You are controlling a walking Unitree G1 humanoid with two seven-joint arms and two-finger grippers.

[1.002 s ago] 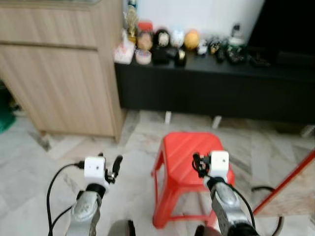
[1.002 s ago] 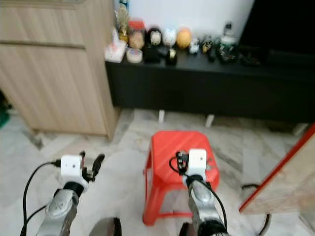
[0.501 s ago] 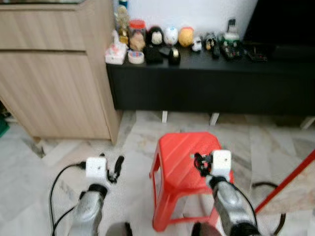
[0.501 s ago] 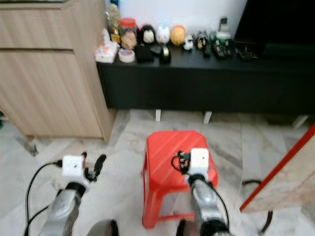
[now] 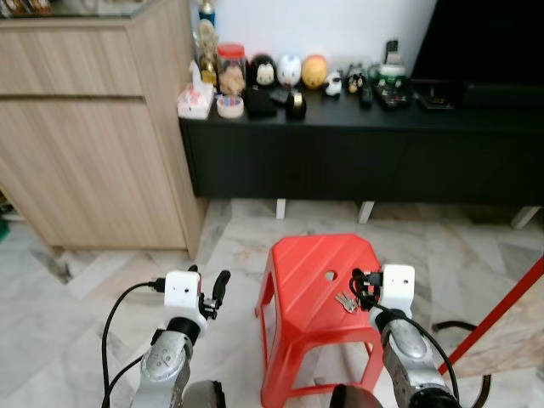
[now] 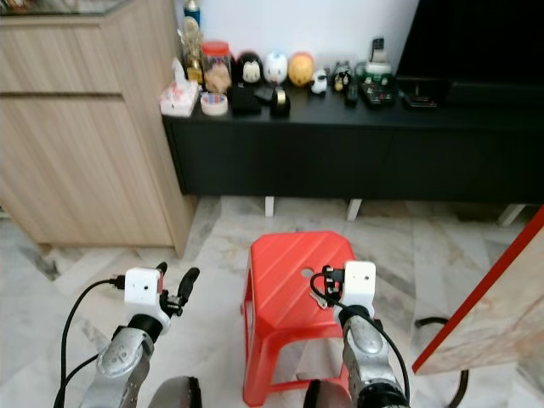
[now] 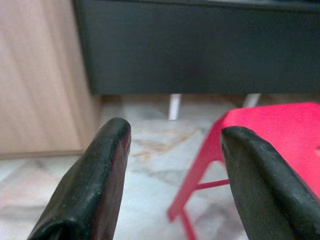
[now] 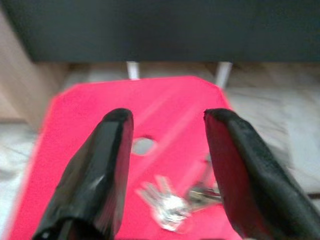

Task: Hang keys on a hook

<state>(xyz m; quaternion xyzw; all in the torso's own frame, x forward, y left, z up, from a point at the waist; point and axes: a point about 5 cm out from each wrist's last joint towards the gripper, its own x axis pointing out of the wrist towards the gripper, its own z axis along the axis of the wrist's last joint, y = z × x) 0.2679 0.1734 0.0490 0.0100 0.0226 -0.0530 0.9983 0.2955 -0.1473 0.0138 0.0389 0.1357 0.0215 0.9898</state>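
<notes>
Sharpened up over the last second: camera settled and tilted up, whole scene shifted down-frame, so no real object motion read from that. Keys came into sight on the stool beside the right gripper.

Nearest: right gripper (image 5: 360, 287) held low over the near right corner of the red stool (image 5: 302, 263), fingers spread wide, nothing between them. Looked staged for a pick, wrist aimed down at the seat. Left gripper (image 5: 210, 291) parked off the stool's left edge over the marble floor (image 5: 76, 297), also spread wide and empty; probably just kept clear of the working arm.

Keys (image 8: 172, 201) lay flat on the seat near the right edge, just short of the seat's round hole (image 8: 143, 145), framed between the right fingers (image 8: 95, 175) in the wrist view but not touched. Bunch fanned out, ring side toward the right finger.

Farther: black cabinet (image 5: 357, 153) against the wall, top crowded with small ornaments; wooden cabinet (image 5: 93, 127) at its left end. No hook identified yet; likely needs finding after the grasp.
</notes>
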